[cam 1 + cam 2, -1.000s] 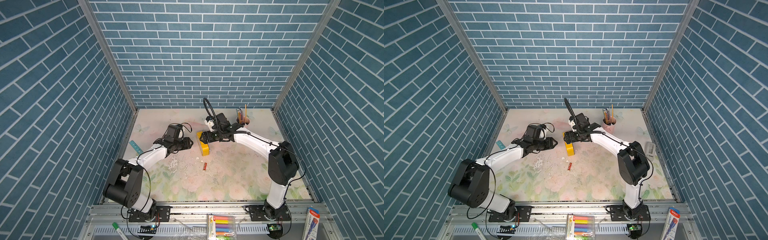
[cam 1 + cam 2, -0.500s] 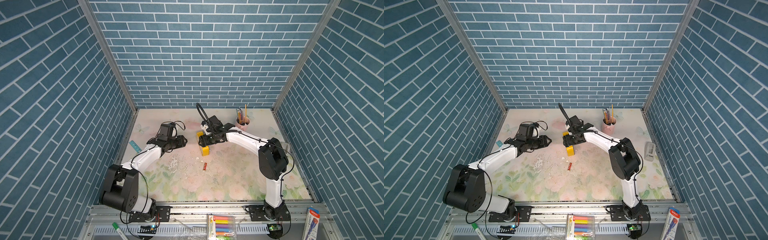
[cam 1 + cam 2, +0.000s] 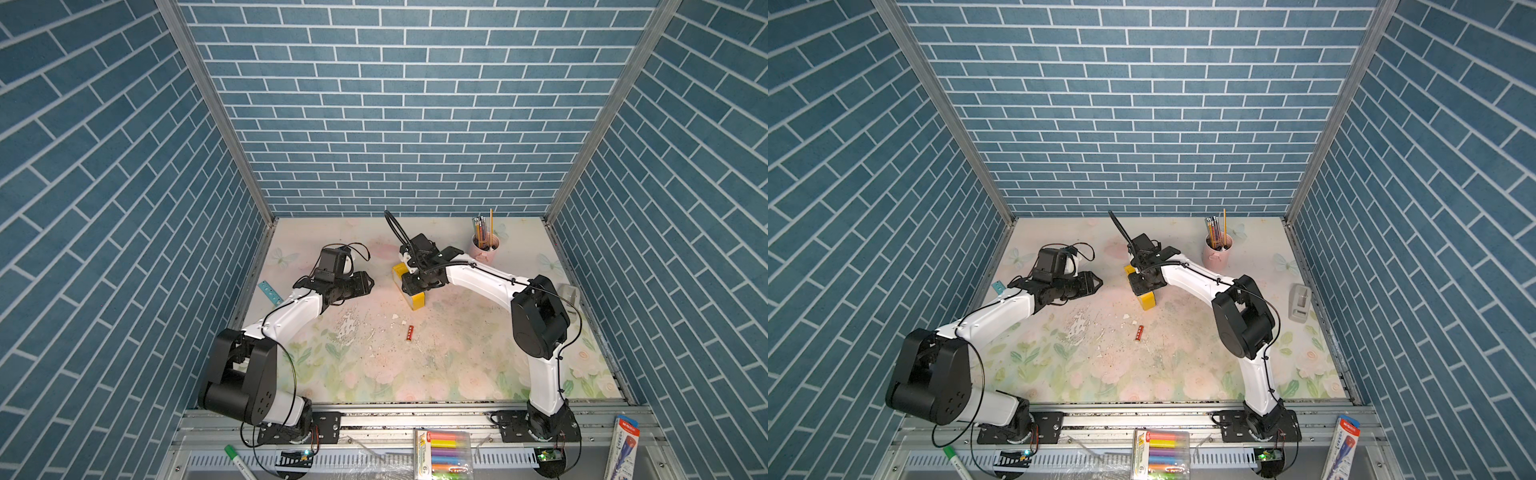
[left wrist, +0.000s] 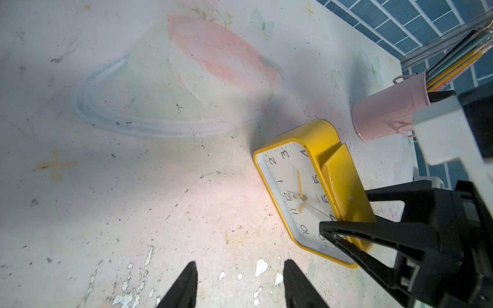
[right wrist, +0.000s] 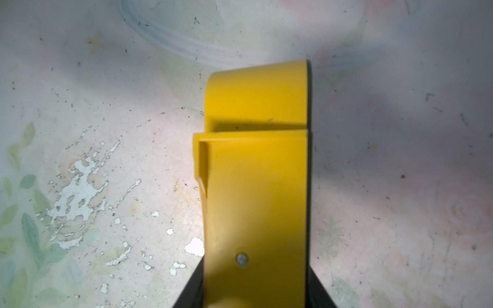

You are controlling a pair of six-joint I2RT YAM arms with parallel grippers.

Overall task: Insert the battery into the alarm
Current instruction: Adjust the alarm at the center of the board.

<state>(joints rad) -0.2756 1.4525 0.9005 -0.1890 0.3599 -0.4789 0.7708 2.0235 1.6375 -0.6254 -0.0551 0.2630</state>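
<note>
alarm point(image 4: 288, 186) face-on at left wrist, battery point(image 3: 410, 333) overhead

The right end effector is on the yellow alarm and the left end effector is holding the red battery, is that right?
Not quite. The left end effector holds nothing: the left wrist view shows it open and empty, and the battery lies loose on the table in both top views. The right end effector is on the alarm.

L pincer point(image 4: 240, 264) half-open, empty; R pincer point(image 5: 254, 293) clamps alarm point(image 5: 256, 165)
</note>
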